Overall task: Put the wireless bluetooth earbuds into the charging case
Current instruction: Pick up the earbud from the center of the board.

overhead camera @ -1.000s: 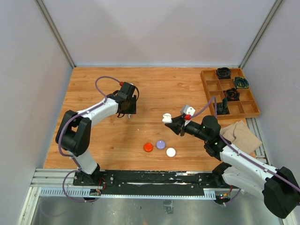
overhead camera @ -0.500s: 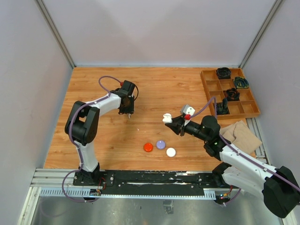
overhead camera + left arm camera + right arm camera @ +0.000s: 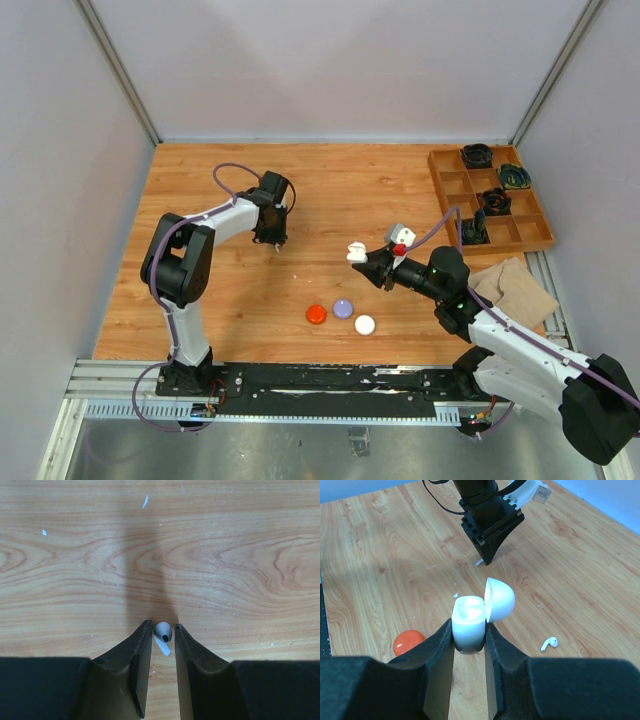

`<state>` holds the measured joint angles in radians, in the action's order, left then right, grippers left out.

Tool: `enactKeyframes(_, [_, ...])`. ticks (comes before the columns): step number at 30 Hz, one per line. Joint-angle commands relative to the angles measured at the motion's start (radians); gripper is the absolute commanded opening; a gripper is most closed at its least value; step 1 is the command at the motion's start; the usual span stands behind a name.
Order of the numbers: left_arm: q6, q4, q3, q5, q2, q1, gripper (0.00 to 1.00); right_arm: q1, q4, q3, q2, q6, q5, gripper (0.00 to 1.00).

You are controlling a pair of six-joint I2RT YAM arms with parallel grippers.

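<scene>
White charging case (image 3: 468,617), seemingly grey-white earbud (image 3: 163,631)

Left arm bending toward tabletop's left-centre part, left gripper (image 3: 163,626) pointing down, jaws standing narrowly apart, contact unclear. Right arm stretching toward centre, right gripper (image 3: 469,630) clamping charging case (image 3: 469,614).

A robotics lab test cell: a wood-grain table (image 3: 350,190) boxed in by plain pale panels (image 3: 330,60) on three sides, two robot arms (image 3: 215,232) bolted to an aluminium rail (image 3: 110,378) along its near edge, a wooden compartment tray (image 3: 441,205) at the far right corner
</scene>
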<state>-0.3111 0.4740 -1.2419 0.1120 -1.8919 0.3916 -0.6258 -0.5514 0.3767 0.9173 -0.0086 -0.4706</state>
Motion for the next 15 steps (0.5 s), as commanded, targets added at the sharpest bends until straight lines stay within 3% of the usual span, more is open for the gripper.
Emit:
enactKeyframes(1, [0.006, 0.024, -0.001, -0.04, -0.013, -0.008, 0.3, 0.008, 0.014, 0.027, -0.004, -0.007, -0.007, 0.13])
enactKeyframes(15, [-0.012, -0.069, 0.119, -0.097, 0.115, -0.008, 0.14, 0.008, 0.019, 0.039, -0.011, -0.01, -0.041, 0.13])
